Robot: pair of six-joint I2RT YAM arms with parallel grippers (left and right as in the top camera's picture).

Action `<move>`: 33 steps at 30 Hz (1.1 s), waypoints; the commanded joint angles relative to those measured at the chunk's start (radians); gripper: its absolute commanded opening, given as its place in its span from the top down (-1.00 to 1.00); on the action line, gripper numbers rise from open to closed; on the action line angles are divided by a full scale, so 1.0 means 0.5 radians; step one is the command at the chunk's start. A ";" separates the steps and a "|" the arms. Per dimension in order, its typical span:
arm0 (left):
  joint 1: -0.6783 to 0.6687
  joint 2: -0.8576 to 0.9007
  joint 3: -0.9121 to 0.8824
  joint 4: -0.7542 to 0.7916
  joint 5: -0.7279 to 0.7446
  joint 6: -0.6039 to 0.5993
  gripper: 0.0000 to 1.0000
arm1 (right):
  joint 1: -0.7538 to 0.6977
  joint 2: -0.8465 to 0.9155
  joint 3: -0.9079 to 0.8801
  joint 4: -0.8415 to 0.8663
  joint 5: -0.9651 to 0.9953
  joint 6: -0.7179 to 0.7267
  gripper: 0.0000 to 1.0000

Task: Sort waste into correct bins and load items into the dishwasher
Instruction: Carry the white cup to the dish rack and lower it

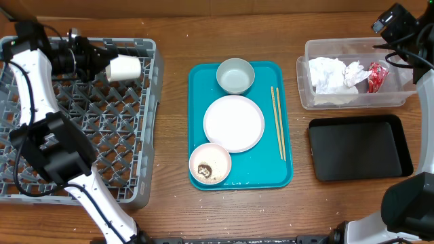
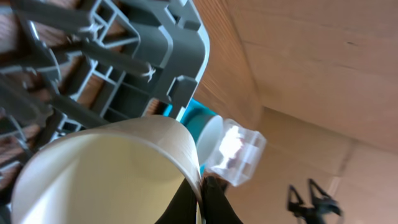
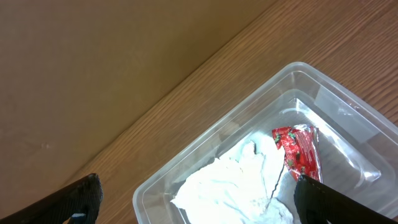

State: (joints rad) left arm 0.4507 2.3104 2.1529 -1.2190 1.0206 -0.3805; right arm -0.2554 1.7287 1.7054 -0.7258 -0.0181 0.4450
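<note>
Left gripper: clamped on the rim of the small white cup, held on its side over the dish rack, at the far corner nearest the teal tray
Right gripper: spread wide, empty, above the clear tub
Clear tub: napkins and red wrapper inside
Teal tray: plate, two bowls, chopsticks

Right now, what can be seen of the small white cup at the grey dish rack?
The small white cup is plain and smooth, like ceramic or plastic, with no handle showing. It is tipped on its side, mouth toward the left gripper, which pinches its rim. What shows of the inside is bare and cream-toned in the wrist view. It is over the top right corner, in the overhead view, of the grey lattice plastic dish rack. Whether it touches the rack cannot be told.
</note>
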 commanded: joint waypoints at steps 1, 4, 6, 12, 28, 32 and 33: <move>0.080 0.017 -0.131 0.037 0.145 0.074 0.92 | -0.003 -0.035 0.021 0.010 0.020 0.008 -1.00; 0.135 0.017 -0.220 0.090 0.143 0.072 0.92 | -0.003 -0.035 0.021 0.010 0.019 0.008 -1.00; 0.175 0.017 -0.256 0.099 0.135 0.074 0.92 | -0.003 -0.035 0.021 0.010 0.019 0.008 -1.00; 0.279 0.017 -0.270 0.082 -0.008 0.074 0.90 | -0.003 -0.035 0.021 0.010 0.019 0.008 -1.00; 0.319 0.016 -0.269 0.023 -0.709 0.066 0.59 | -0.003 -0.035 0.021 0.010 0.020 0.008 -1.00; 0.359 -0.004 -0.238 -0.015 -0.807 0.072 0.58 | -0.003 -0.035 0.021 0.010 0.020 0.008 -1.00; 0.371 -0.011 -0.219 -0.023 -0.808 0.091 0.58 | -0.003 -0.035 0.021 0.010 0.020 0.008 -1.00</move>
State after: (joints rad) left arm 0.6163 2.3100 2.0232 -1.2167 0.6872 -0.3595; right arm -0.2554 1.7287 1.7054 -0.7258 -0.0181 0.4442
